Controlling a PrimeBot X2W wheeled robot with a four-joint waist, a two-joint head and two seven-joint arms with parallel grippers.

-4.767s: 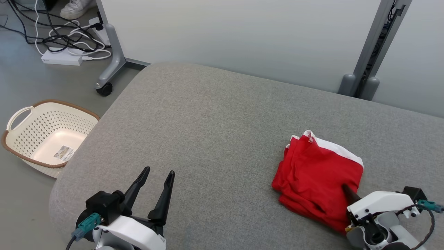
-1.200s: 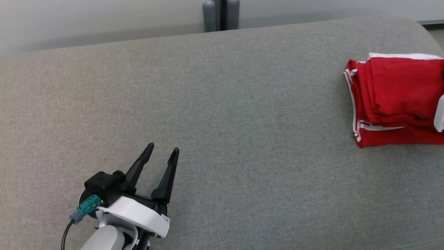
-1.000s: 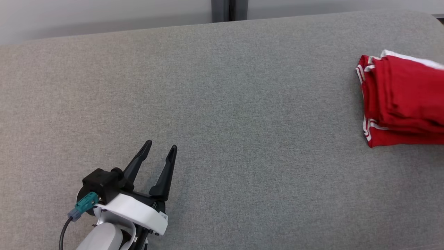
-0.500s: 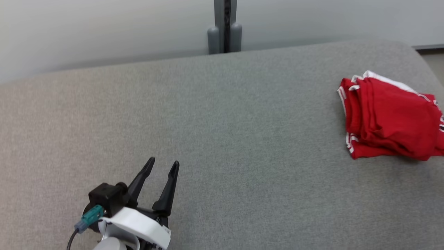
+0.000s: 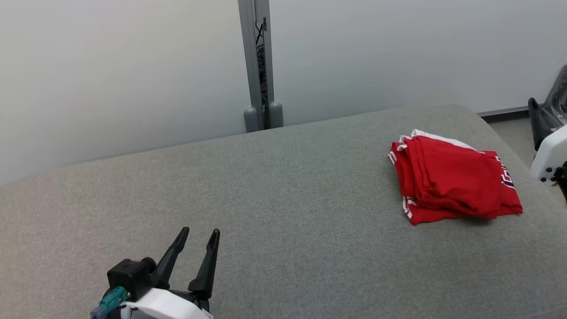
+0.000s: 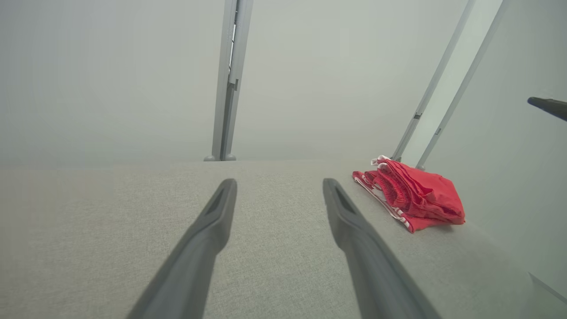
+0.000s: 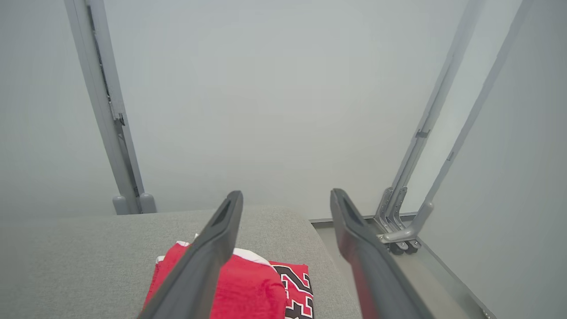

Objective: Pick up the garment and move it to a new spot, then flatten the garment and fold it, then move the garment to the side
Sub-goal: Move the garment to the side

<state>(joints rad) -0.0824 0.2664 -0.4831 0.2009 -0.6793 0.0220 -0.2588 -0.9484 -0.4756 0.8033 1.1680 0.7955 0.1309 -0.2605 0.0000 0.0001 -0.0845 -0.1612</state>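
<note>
we read numerals (image 7: 301, 285) on garment (image 7: 257, 283) via right wrist | long axis left-right in head view | left gripper (image 5: 199, 231), right gripper (image 7: 285, 195) spread wide, empty

Garment (image 7: 257, 288) cut by bottom edge

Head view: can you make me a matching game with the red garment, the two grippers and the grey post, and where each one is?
Things:
1. garment
2. left gripper
3. right gripper
4. grey post

Places and states:
A. standing upright behind the grey surface
B. folded, lying on the right part of the surface
C. open, at the lower left, over the surface
D. open, raised, to the right of the garment

Pairs: 1-B, 2-C, 3-D, 4-A
</note>
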